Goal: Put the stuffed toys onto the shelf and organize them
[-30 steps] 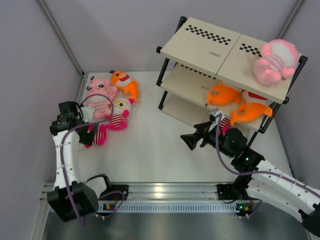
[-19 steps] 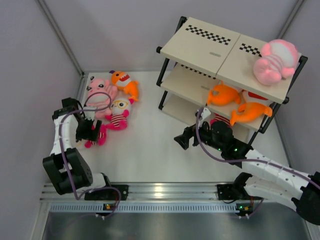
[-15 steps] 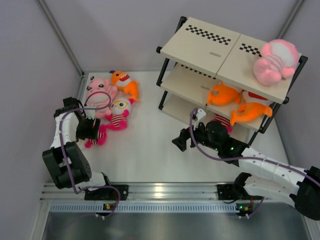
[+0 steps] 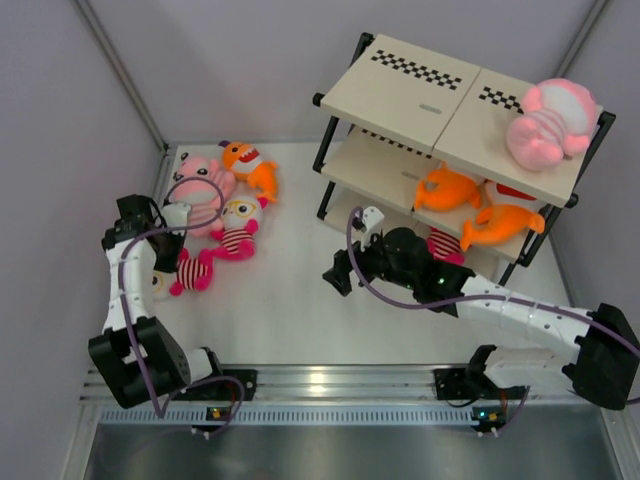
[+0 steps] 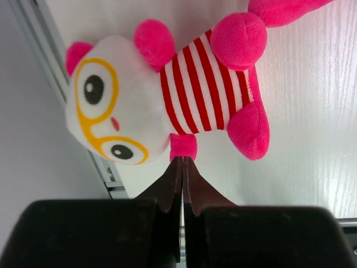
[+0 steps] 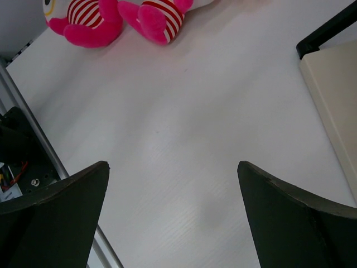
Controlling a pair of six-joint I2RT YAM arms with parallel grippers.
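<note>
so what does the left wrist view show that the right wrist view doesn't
Only the left wrist view: the face of the magenta striped toy, white with yellow glasses, and the left end effector shut, its tips at a pink limb; whether it pinches that limb is unclear. Only the right wrist view: the right end effector open wide, a second striped toy and a corner of a shelf board. Both: the first toy's striped body and the white table.
</note>
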